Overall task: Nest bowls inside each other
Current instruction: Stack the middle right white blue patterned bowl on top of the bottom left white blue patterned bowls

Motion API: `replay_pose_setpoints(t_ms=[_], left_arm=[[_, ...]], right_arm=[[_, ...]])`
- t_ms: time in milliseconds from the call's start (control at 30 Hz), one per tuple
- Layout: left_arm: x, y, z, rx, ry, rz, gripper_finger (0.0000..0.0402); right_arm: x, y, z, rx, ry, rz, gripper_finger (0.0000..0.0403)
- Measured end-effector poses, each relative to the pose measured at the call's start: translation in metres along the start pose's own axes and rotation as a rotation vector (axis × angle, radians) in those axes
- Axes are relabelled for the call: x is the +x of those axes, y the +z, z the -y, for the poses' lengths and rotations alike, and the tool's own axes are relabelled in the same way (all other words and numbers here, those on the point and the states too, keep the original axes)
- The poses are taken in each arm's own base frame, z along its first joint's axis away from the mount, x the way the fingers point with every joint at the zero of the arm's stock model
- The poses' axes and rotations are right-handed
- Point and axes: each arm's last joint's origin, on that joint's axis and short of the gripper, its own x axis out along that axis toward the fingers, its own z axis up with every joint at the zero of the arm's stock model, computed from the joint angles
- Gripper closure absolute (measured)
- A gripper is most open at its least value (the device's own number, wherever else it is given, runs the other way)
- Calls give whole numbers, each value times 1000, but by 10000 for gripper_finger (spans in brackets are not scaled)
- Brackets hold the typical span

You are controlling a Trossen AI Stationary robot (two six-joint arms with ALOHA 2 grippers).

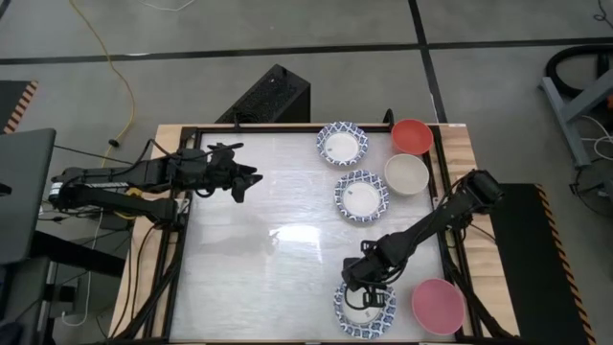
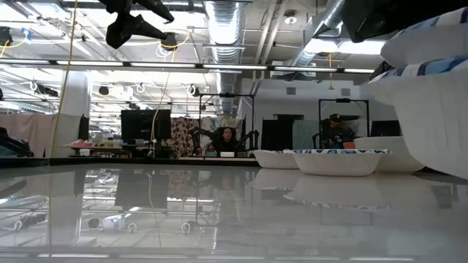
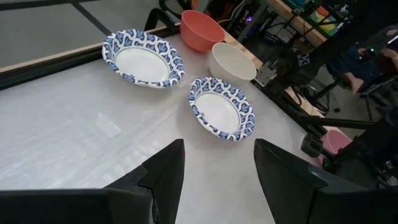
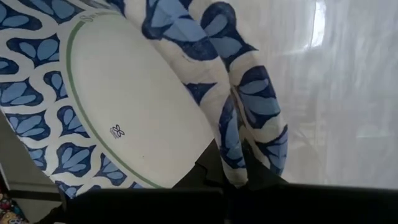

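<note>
High view, left gripper: hovering open over the bench's left side, holding nothing.
High view, right gripper: sitting closed on the rim of the blue-patterned bowls at the near edge, right of centre.
High view, other bowls: a blue-patterned bowl lying at the far edge, a second blue-patterned bowl lying nearer the middle, a red bowl in the far right corner, a cream bowl just beside it, a pink bowl in the near right corner.
Low view: three bowls showing in a row across the bench, a patterned stack looming at the right.
Left wrist view: fingers standing apart, two patterned bowls, red and cream beyond.
Right wrist view: two patterned rims lying pressed together, tilted.
</note>
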Motion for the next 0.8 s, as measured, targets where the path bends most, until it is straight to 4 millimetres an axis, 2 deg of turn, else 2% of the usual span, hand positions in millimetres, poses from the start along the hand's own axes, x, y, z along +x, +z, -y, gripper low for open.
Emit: replay_pose_setpoints(t_ms=[533,800], left_arm=[[0,-2,-1,18,6,-22,219],[0,-2,-1,41,5,-22,219]], right_arm=[[-1,4,6,27,37,-19,334],[-1,4,6,19,39,-19,283]])
